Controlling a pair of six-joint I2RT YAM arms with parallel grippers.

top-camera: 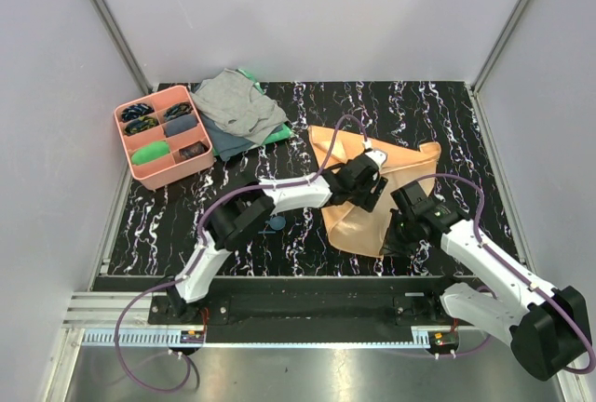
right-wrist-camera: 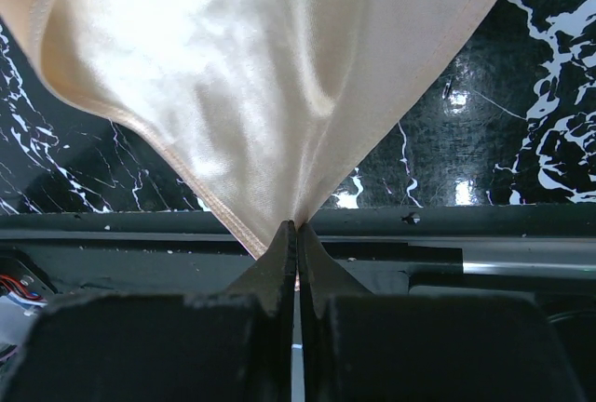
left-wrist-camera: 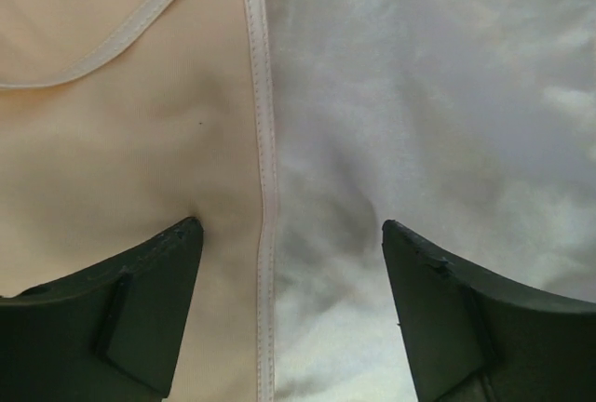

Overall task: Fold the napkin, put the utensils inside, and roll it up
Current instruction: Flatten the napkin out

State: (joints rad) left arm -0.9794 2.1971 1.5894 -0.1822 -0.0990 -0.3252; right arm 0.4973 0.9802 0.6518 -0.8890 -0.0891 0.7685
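A peach-orange napkin lies crumpled and partly doubled over on the black marbled counter, right of centre. The left tool hangs over the cloth's middle, its jaws released and spread wide, straddling a stitched hem where a matte layer meets a shinier one. Whether its tips touch the fabric cannot be told. The right tool is clenched tight on one corner of the napkin near the counter's front edge, and the satin fans out from the pinch. At the far left, a pink tray sits beside a grey cloth lying on a green cloth.
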